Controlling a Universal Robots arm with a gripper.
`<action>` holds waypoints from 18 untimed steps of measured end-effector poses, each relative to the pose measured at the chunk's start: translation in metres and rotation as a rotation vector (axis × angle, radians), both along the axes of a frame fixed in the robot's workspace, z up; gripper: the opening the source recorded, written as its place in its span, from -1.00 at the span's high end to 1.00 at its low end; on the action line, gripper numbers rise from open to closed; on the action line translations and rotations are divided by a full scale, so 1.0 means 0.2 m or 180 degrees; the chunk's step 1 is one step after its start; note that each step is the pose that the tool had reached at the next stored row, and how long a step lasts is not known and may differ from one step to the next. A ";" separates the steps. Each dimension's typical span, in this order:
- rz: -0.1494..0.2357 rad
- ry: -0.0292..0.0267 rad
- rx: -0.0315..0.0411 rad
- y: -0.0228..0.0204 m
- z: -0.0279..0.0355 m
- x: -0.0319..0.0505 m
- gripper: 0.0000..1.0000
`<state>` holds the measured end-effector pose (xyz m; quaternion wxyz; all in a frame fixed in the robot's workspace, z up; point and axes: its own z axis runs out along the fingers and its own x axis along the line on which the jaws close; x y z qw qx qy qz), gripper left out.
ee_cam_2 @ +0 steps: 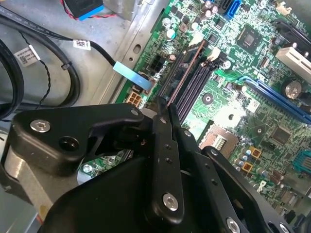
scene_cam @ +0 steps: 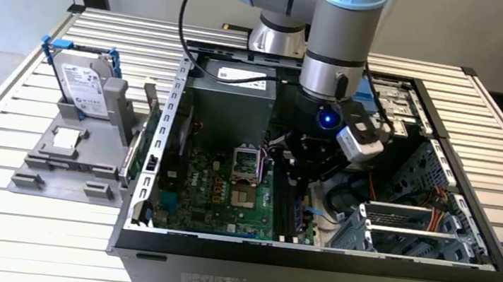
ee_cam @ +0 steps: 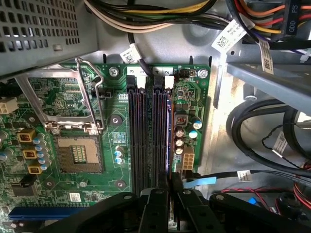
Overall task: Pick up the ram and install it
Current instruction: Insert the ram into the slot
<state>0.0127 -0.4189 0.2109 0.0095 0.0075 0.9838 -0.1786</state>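
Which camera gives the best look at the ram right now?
The second wrist view: the ram runs edge-on from the pincer along the memory slots. The first wrist view shows only its thin edge. In the exterior view only a small, dark part of it shows.

Open black desktop computer case (scene_cam: 312, 279) lying on its side on a slatted white metal tabletop (scene_cam: 34, 223). Green motherboard (scene_cam: 216, 201) inside, with silver CPU socket frame (scene_cam: 247, 163) and long black plastic memory slots (ee_cam: 141, 136) with pale end clips. Grey metal power supply box (scene_cam: 230, 99) at the case's far end. Bundled black cables (ee_cam: 262, 141). On the exterior view's left, grey plastic holder (scene_cam: 69, 163) carrying an upright silver hard drive with blue frame (scene_cam: 82, 86).
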 end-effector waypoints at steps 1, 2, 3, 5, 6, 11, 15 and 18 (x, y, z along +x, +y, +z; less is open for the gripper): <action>-0.0009 0.0000 0.0000 0.000 -0.001 0.000 1.00; -0.0019 0.0000 0.0000 0.000 -0.002 0.000 1.00; -0.0030 0.0000 0.0000 0.000 -0.003 0.000 1.00; -0.0048 0.0000 0.0000 0.000 -0.006 0.000 1.00; -0.0056 0.0000 0.0000 0.000 -0.009 0.000 1.00; -0.0071 0.0000 -0.0001 0.000 -0.019 0.000 1.00; -0.0071 0.0000 0.0000 0.000 -0.020 0.001 1.00; -0.0071 0.0000 0.0001 0.000 -0.018 0.002 1.00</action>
